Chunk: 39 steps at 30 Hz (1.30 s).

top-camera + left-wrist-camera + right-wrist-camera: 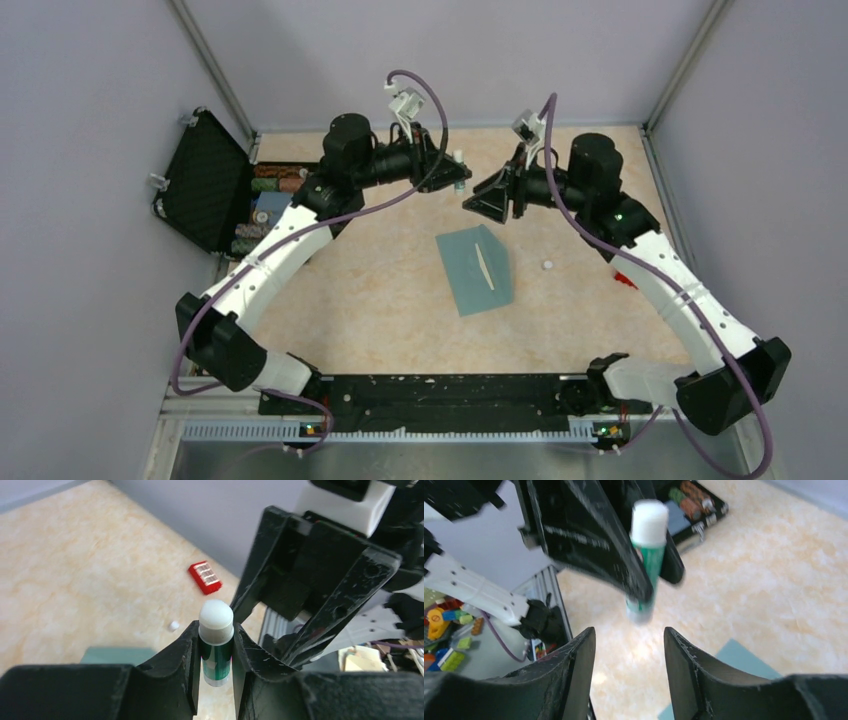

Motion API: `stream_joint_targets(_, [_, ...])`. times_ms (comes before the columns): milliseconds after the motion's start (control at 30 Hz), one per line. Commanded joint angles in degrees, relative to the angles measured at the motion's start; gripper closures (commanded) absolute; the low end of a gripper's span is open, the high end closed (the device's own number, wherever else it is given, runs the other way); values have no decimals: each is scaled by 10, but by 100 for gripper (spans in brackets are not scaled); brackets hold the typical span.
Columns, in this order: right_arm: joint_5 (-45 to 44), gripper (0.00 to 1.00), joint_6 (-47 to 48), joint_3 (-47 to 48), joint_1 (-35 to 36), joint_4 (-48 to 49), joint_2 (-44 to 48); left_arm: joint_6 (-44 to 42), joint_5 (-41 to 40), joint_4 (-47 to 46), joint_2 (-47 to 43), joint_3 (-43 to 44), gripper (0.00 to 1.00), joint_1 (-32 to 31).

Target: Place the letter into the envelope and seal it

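The teal envelope point(475, 268) lies flat on the beige table, a thin pale strip running across its face. Its corner also shows in the wrist views point(117, 655) point(744, 660). The letter does not show as a separate sheet. Above the table's far middle, my left gripper point(452, 172) point(216, 630) is shut on a green glue stick point(216, 652) with a white top, held upright. My right gripper point(487, 202) point(629, 635) faces it a short way off, open, with nothing between its fingers. The glue stick point(646, 555) hangs just beyond its fingertips.
An open black case point(215, 185) with coloured rolls stands at the table's left edge. A small red block point(622, 280) point(205, 577) and a tiny white bit point(546, 266) point(173, 626) lie right of the envelope. Grey walls close in the table.
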<state>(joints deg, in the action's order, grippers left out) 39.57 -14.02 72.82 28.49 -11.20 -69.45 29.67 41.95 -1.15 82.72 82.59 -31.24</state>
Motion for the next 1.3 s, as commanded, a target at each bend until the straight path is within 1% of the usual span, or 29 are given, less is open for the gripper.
stream_joint_targets(0, [41, 48, 25, -78, -66, -63, 38, -90, -95, 120, -35, -66, 100, 22])
stream_joint_targets(33, [40, 48, 17, -94, -84, -74, 37, -95, -105, 131, -43, -98, 100, 30])
stream_joint_targets(100, [7, 49, -6, -114, -115, -115, 21, -87, -102, 133, -52, -163, 100, 49])
stream_joint_targets(167, [-26, 51, 0, -106, -124, -167, -12, -75, -63, 127, -50, -213, 100, 63])
stream_joint_targets(200, [-50, 55, 5, -101, -125, -190, -29, -74, -39, 125, -45, -231, 100, 65])
stream_joint_targets(233, [-78, 62, 6, -106, -127, -197, -39, -72, -9, 121, -37, -245, 100, 69])
stream_joint_targets(267, [-101, 73, 5, -114, -129, -193, -43, -67, 23, 112, -26, -258, 100, 72])
stream_joint_targets(300, [-122, 89, 6, -126, -132, -182, -45, -61, 52, 102, -12, -270, 100, 74])
stream_joint_targets(333, [-144, 100, 7, -135, -132, -174, -47, -54, 72, 89, 4, -279, 100, 76])
stream_joint_targets(400, [-173, 100, 8, -143, -133, -166, -64, -27, 70, 50, 29, -297, 100, 79])
stream_joint_targets(467, [-196, 100, 3, -145, -135, -166, -90, -11, 43, 18, 47, -310, 100, 85])
stream_joint_targets(600, [-217, 100, -24, -158, -158, -145, -128, -24, -8, 25, 108, -280, 100, 96])
stream_joint_targets(700, [-238, 100, -4, -158, -160, -129, -153, -15, -28, 17, 154, -257, 100, 97])
stream_joint_targets(767, [-255, 100, 5, -157, -162, -124, -177, 3, -28, -26, 180, -247, 100, 97])
stream_joint_targets(933, [-218, 100, 17, -160, -167, -112, -219, 43, 1, -51, 239, -202, 100, 97])
stream_joint_targets(1100, [-175, 100, 3, -157, -167, -93, -239, 92, 11, -99, 281, -184, 100, 93])
stream_joint_targets(1267, [-154, 100, -1, -151, -166, -80, -261, 131, 49, -131, 323, -160, 100, 74])
